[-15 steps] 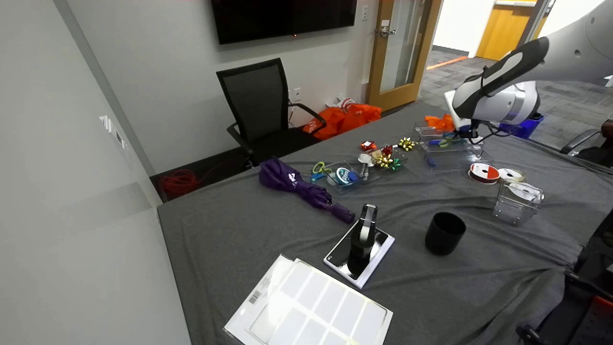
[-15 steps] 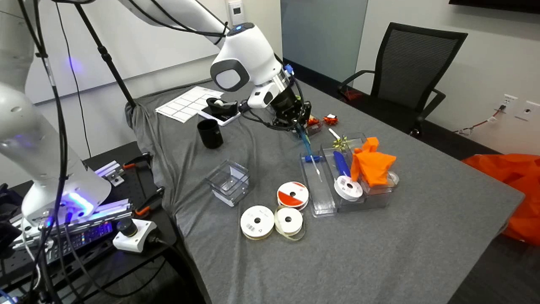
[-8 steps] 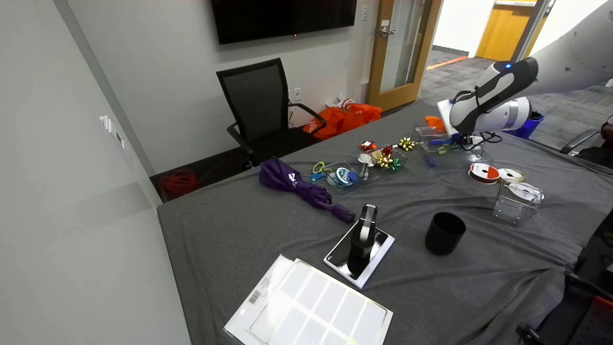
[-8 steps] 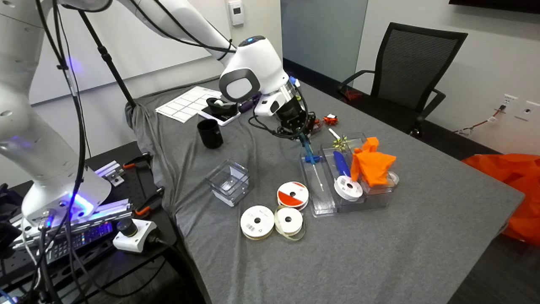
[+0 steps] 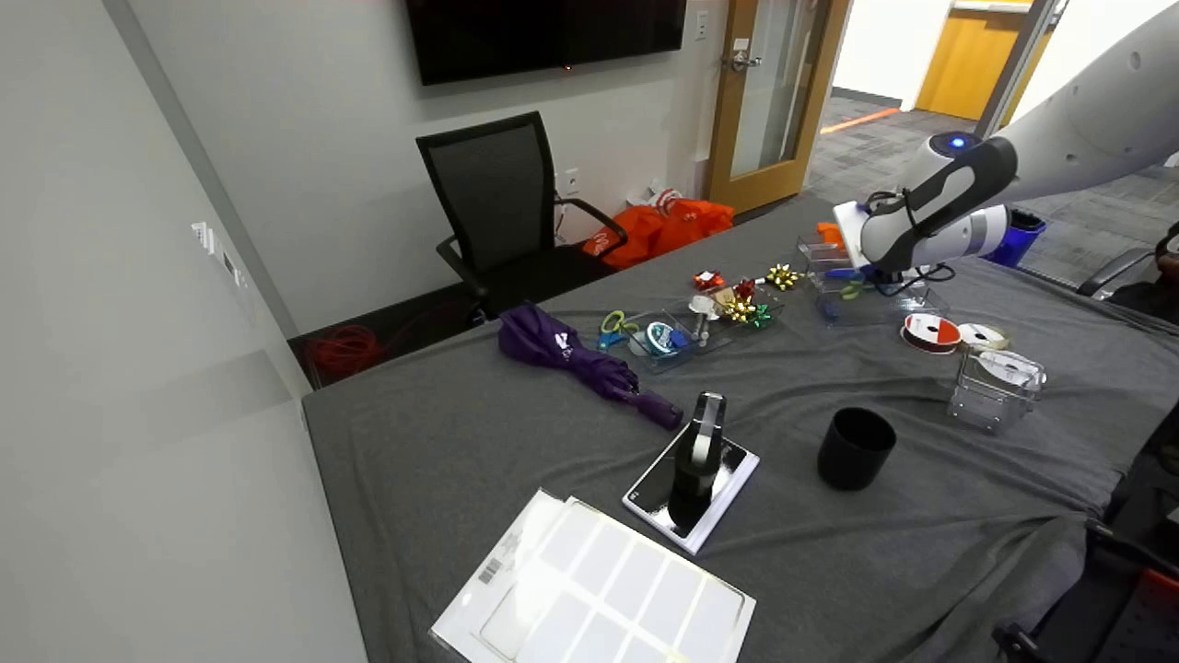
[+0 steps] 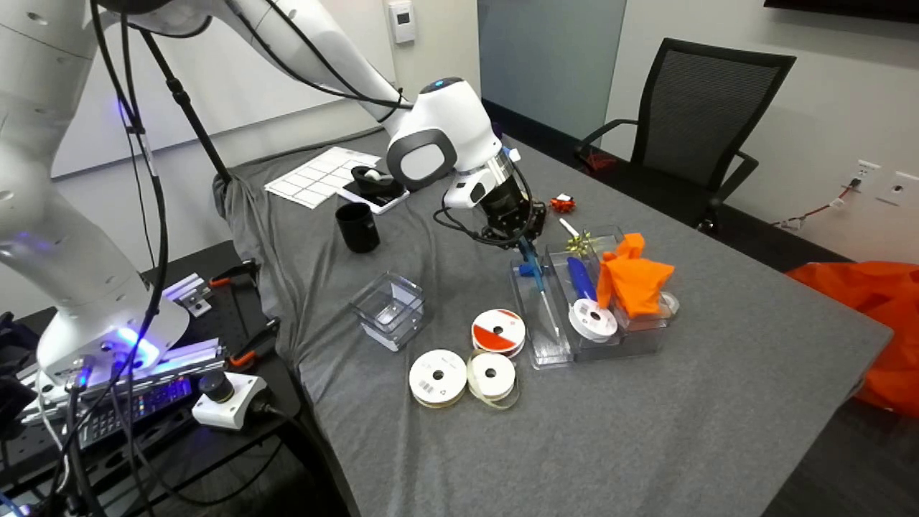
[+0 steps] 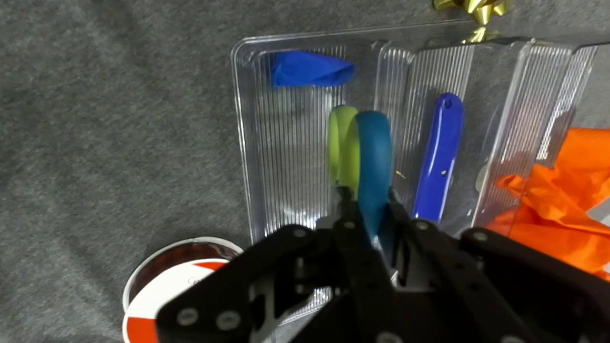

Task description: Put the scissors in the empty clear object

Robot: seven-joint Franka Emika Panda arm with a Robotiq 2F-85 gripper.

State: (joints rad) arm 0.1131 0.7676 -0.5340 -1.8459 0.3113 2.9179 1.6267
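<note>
My gripper (image 7: 369,196) is shut on the scissors (image 7: 374,147), which have blue and green handles. The scissors also show in an exterior view (image 6: 538,276), hanging at a slant with the blade pointing down over the near compartment of a clear tray (image 6: 549,352). I cannot tell whether the blade tip touches the tray floor. In the wrist view the tray's rim (image 7: 242,138) surrounds the handles, and the blade is mostly hidden by my fingers. That compartment holds a small blue piece (image 7: 310,70) at one end. A small clear box (image 6: 388,309) stands apart on the table.
The tray's other compartments hold a blue handle (image 7: 441,157), a white spool (image 6: 592,319) and orange tissue (image 6: 635,280). Ribbon spools (image 6: 497,330) lie beside the tray. A black mug (image 6: 357,227) stands farther off. Another green-and-blue-handled pair of scissors (image 5: 615,330) lies near an umbrella (image 5: 589,364).
My gripper has moved down and toward the tray with the scissors in it. The blade now reaches lower along the near compartment. The other things have not moved.
</note>
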